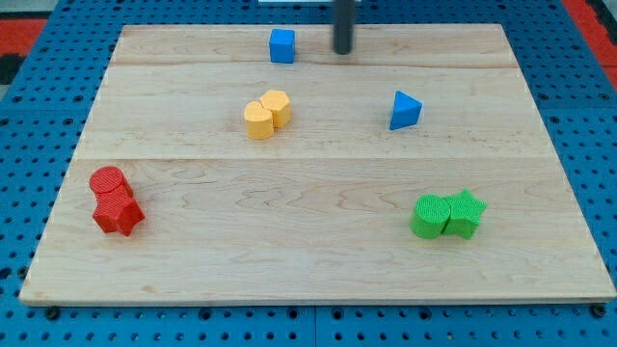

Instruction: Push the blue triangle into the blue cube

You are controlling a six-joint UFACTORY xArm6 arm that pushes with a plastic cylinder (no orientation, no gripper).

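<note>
Nearest the camera: desk (318,284) front edge, bare wood. No pincer fitted, so no open or closed state to tell; my tip (343,51) stands at twelve o'clock, just beside blue cube (281,45). Blue triangle (405,110): at two o'clock, well apart from the cube; judged light, rigid, apt to slide and swivel. Best contact: its lower right face. Open wood lies between; yellow blocks (267,114) sit clear at ten o'clock.

Pale matt wooden board (318,260) with visible grain; ridged, plastic-looking green blocks (446,215).
</note>
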